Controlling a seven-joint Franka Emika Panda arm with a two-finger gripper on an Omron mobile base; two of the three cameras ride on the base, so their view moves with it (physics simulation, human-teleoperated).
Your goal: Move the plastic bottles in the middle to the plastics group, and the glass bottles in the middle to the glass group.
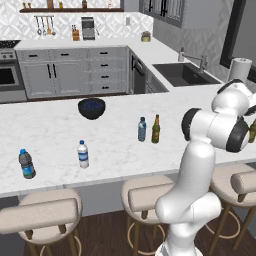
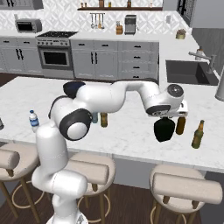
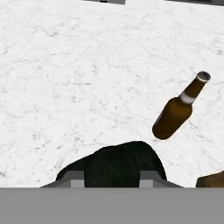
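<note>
- The gripper (image 2: 166,119), right of centre in the right base view, has its fingers closed on the neck of the squat black bottle (image 2: 164,130), apparently to set it beside 2 amber glass bottles (image 2: 197,134).
- The grey-blue water bottle (image 1: 142,129) and the slim brown bottle (image 1: 156,129) stand mid-frame on the white marble counter (image 1: 50,130); grey cabinets line the kitchen behind.

The squat black bottle (image 2: 164,130) stands just beside two amber glass bottles (image 2: 197,134). The grey-blue water bottle (image 1: 142,129) and slim brown bottle (image 1: 156,129) stand upright together mid-worktop; two plastic bottles (image 1: 83,154) stand well apart leftward.
</note>
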